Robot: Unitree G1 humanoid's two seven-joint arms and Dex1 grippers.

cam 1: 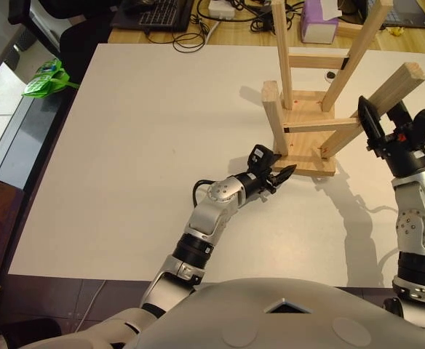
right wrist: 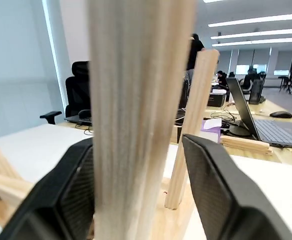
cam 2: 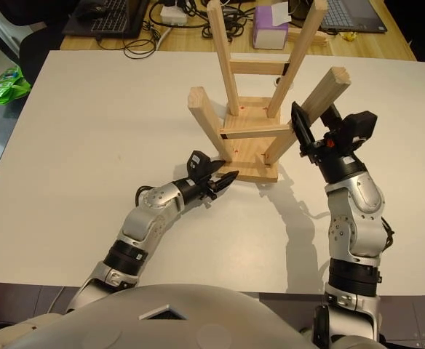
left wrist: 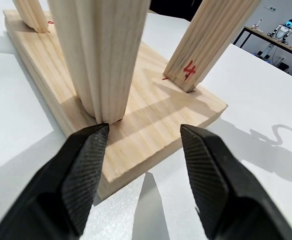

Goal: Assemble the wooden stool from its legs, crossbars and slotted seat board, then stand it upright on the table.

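Assembly is judged to be not yet done. The stool [cam 1: 322,102] is seen upside down on the white counter [cam 1: 140,145], with its seat board [cam 2: 250,110] lying flat and all four legs [cam 1: 281,43] pointing up, tied by crossbars [cam 1: 320,125]. What is left is the fitting of the loose pieces at the back, then the turning over, so that the stool is stood on its legs.

The left claw [cam 1: 287,174] is held low over the counter, released, its jaws gaping just beside the near corner of the seat board and not touching it. The right claw [cam 1: 382,122] is set about the near right leg [cam 1: 396,81], partway up; whether it is clenched on that leg or loose cannot be told.

For the turning over, the board's corner would have to be taken by the left claw and the leg held firm by the right. The whole frame would then be lifted and tipped as one piece — a pull on a single leg may be enough to draw it from its slot.

A red hand-written 4 [left wrist: 188,70] can be read at the foot of one leg, where it meets the board. The fainter red marks [left wrist: 50,22] by another joint cannot be made out.
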